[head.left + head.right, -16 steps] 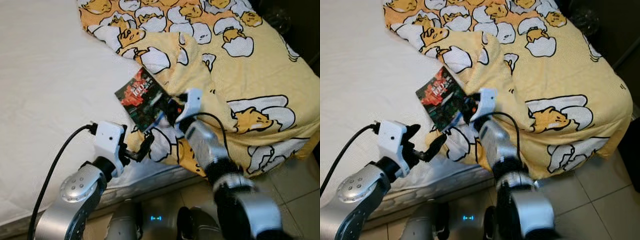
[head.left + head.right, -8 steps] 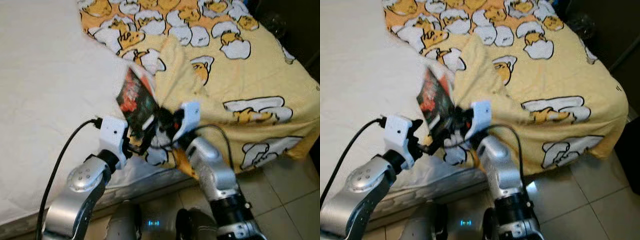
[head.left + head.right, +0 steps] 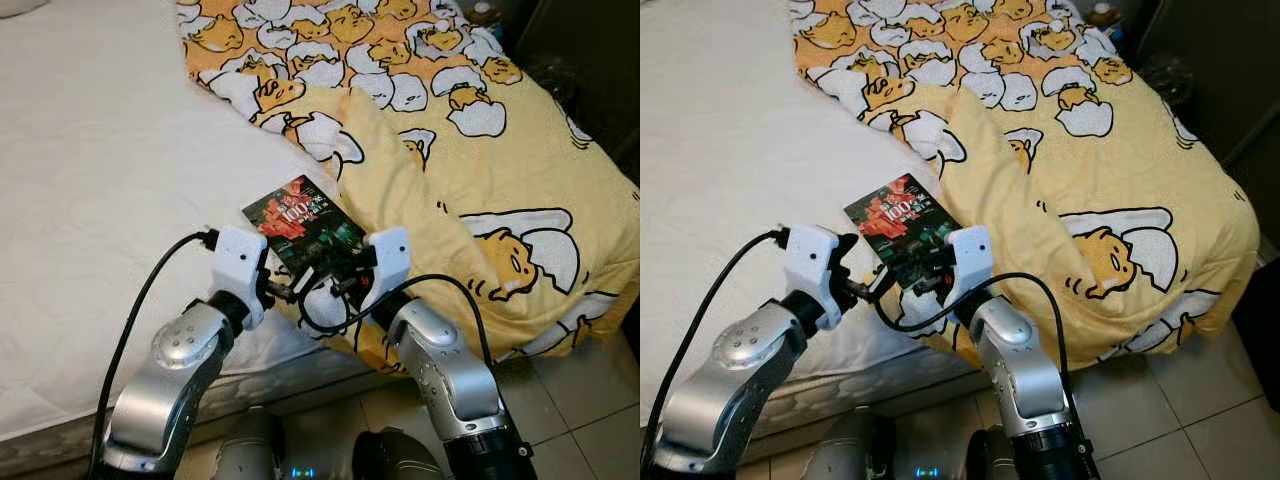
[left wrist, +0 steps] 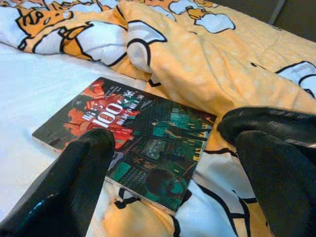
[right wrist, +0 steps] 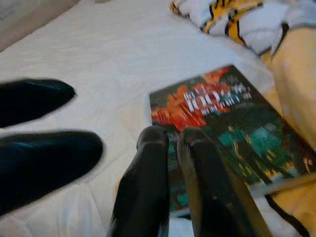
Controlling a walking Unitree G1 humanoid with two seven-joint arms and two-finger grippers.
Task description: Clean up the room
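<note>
A wide bed with a plain white sheet (image 3: pixel 90 180) spreads out ahead of both grippers and off to the left gripper's outer side. A rumpled yellow quilt printed with white-and-orange cartoon egg figures (image 3: pixel 470 150) covers the bed beyond and to the outer side of the right gripper, its bulk draped over the mattress corner and down toward the grey tiled floor (image 3: pixel 590 400). A fold of the quilt rises just beyond the fingertips of both grippers.

The two silver arms reach in from below and meet at the near edge of the mattress. A thin paperback book with a dark cover of red and green artwork and white lettering (image 3: pixel 303 223) lies flat directly ahead of the two grippers, its far corner on the white sheet and its near end resting on the quilt's edge.

The left gripper (image 3: pixel 290 293) sits at the book's near edge with its black fingers (image 4: pixel 79 182) spread apart, one over the cover's near corner and the other above the quilt, grasping nothing. The right gripper (image 3: pixel 335 278) is just beside it, fingertips nearly meeting the left's; its two black fingers (image 5: pixel 153 197) are pressed close together over the book's near edge, and whether they pinch the cover cannot be told.
</note>
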